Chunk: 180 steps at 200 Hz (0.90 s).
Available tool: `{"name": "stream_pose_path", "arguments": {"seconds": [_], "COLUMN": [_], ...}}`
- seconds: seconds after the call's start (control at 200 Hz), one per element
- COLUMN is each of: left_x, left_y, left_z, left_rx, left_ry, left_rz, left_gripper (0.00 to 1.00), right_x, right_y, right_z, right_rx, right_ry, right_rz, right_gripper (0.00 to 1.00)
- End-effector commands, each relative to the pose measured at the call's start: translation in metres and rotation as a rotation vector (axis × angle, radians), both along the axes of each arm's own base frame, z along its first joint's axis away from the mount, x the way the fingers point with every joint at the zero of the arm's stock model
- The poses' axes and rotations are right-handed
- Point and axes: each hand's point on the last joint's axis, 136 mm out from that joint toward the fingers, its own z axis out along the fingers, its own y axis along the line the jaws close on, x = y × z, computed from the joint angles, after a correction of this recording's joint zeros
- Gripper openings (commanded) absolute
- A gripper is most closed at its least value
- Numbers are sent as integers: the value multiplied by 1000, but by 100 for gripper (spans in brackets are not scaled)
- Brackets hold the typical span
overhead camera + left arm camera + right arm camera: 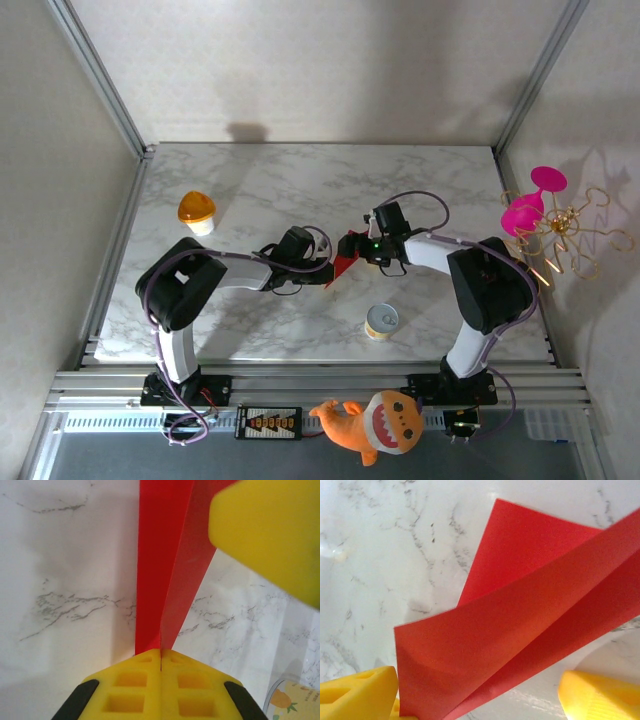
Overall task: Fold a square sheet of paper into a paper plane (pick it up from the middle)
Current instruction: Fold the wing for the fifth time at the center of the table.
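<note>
We're mid-crease at table centre: left gripper pinches paper, right gripper gapes around it; probably needs closing next.

**A robot test cell, not a home**

You worked in a lab bay: a marble-patterned table was boxed in by plain white panels and aluminium posts from 9 round to 3 o'clock. Your left arm and right arm were bolted to slotted rails at 6 o'clock, with a wired circuit board beside their bases.
</note>
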Motion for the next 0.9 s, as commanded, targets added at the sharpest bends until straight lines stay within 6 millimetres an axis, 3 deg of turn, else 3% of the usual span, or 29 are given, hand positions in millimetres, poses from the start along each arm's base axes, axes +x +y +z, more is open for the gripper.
{"name": "stream_pose_path", "arguments": {"seconds": [0.0,0.431,0.896], "left_x": [-1,-2,-1], "left_y": [-5,-6,-7], "left_z": [-2,-4,-6], "left_rx": [4,5,7], "left_ry": [20,26,29], "left_rz": [-15,-18,-19], "left_gripper": [2,4,10], "right_x": [-3,5,-2], "right_y": [-19,-50,-72], "right_z": [-26,-49,-75], "right_rx": [-77,-216,-331], "right_ry": [-26,42,145], "right_rz": [51,-73,-173], "right_gripper": [86,66,50]}}
